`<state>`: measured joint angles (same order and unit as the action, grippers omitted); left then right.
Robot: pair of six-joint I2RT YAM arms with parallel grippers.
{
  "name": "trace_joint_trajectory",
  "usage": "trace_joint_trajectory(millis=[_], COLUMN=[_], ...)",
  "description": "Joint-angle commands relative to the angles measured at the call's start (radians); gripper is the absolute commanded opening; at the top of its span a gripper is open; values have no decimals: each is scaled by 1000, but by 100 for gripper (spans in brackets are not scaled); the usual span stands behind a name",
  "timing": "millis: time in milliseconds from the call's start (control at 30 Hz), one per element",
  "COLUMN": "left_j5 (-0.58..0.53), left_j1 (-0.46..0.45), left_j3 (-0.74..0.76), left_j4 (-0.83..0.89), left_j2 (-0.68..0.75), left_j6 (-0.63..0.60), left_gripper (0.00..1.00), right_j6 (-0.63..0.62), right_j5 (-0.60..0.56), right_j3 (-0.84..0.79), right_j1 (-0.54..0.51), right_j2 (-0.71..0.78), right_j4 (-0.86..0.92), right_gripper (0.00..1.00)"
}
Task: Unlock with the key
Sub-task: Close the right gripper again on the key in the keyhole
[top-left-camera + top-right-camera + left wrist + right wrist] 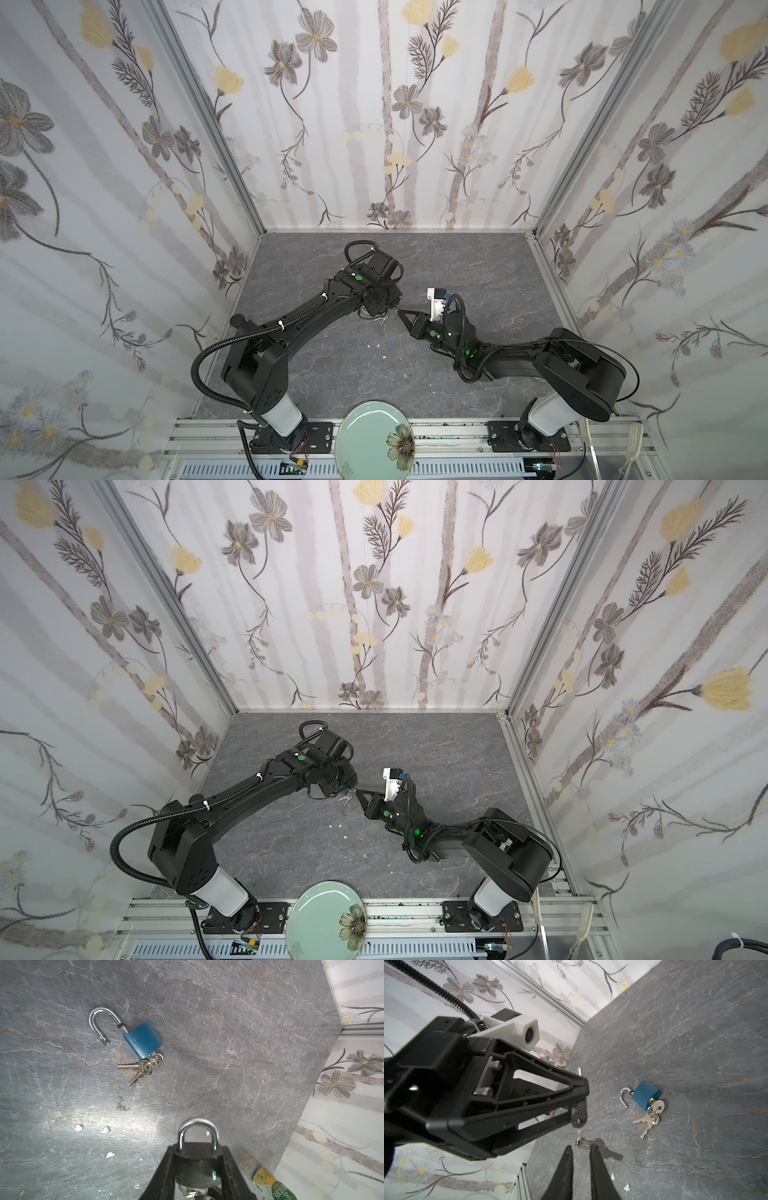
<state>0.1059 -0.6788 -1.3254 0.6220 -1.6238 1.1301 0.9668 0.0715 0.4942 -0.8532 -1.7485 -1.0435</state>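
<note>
Grey stone surface (228,1022). L tool (197,1151) clamped on dark padlock (197,1122), key (579,1131) in its base. R tool (580,1149) narrowly apart beside key ring (583,1142). Rec: pinch bow square, twist w/o pulling.

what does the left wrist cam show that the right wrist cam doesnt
Only the left wrist view: a green-and-yellow labelled bottle beside the wall.

Only the right wrist view: the right tool, jaws slightly apart close to the key ring hanging from the held lock, and the white wrist-camera housing on the left arm.

Both: the left tool shut on a dark padlock, plus the open blue padlock with its silver keys on the grey stone-look table.
</note>
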Motion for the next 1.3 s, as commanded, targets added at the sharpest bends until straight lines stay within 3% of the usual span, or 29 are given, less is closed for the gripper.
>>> trace_joint_trajectory(millis=[0,233,367,833,1267], left_j5=[-2,16,42,128,158], left_j1=[-2,-5,-6,-16,-16], left_j3=[2,5,12,49,131], left_j4=[-22,-36,-60,-164,-322], left_j2=[6,4,2,17,77], left_j6=[2,1,4,-14,-20], left_gripper=[17,17,11,3,1], right_j6=[10,14,13,25,255], right_j5=[-1,5,8,37,152], right_j3=[12,23,34,45,4], right_j1=[0,5,11,49,97], right_j2=[-10,-23,-29,-21,-79], right_j4=[-46,-50,-46,-49,-307], right_gripper=[15,4,0,0,0])
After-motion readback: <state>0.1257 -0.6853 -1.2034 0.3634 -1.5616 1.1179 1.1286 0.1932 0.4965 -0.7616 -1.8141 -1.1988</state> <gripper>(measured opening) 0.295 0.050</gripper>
